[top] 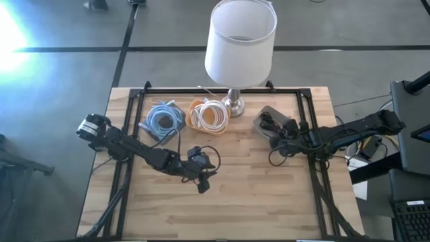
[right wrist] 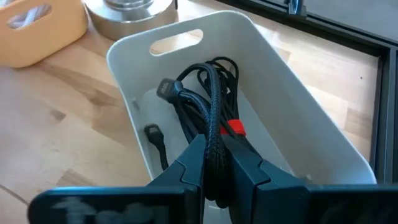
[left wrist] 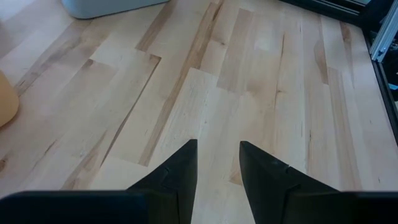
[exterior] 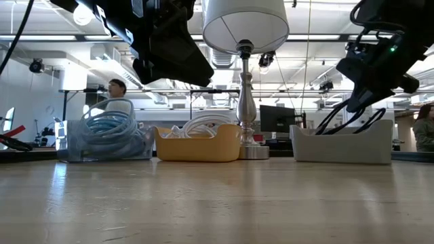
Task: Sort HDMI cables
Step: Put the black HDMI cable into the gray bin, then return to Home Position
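My right gripper [right wrist: 216, 146] is shut on a black HDMI cable bundle [right wrist: 205, 87] with a red tie, over the pale grey tray [right wrist: 273, 50] at the table's far right [top: 265, 113]. In the low view the cable's black loops [exterior: 352, 115] hang from that gripper into the tray [exterior: 342, 146]. Light blue cable loops [top: 163, 121] lie in a clear tray and white loops [top: 209, 115] in an orange tray [exterior: 196, 146]. My left gripper [left wrist: 217, 152] is open and empty above bare table, near the middle [top: 201, 178]. My right gripper pinches the black bundle between its two fingers, just beside the red tie [right wrist: 214, 127]. The fingers slant down from the table's right side. The bundle hangs below the fingers, and its looped end and a plug [right wrist: 166, 87] reach down inside the grey tray.
A lamp with a white shade [top: 240, 40] stands on a metal base [top: 234, 102] between the orange and grey trays. Black frame rails [top: 127, 128] run along the table's left, right and far sides. Bare wood lies toward the near edge [top: 222, 208].
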Robot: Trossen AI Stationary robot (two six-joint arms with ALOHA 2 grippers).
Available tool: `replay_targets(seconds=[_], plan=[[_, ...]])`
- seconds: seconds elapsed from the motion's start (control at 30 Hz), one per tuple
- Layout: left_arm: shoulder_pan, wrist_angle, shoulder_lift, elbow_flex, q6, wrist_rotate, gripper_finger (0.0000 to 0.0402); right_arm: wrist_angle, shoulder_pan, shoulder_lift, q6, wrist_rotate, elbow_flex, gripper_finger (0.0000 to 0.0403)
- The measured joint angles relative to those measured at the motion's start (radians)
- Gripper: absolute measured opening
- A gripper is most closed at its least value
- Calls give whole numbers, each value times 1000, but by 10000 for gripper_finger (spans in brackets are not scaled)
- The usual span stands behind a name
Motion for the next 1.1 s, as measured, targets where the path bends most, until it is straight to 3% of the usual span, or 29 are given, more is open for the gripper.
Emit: replay_targets(seconds=[0.4,0.57,0.77,0.97,1.1], plan=[[0,0,0,0,0,0,122,37,0,2,-50,0,4,45],[0,0,0,0,0,0,122,54,0,1,-37,-3,4,90],[0,0,0,0,0,0,122,54,0,2,-104,-87,4,141],[0,0,0,0,0,0,122,51,0,1,-199,-29,41,152],[0,0,0,0,0,0,122,52,0,1,-273,101,82,150]])
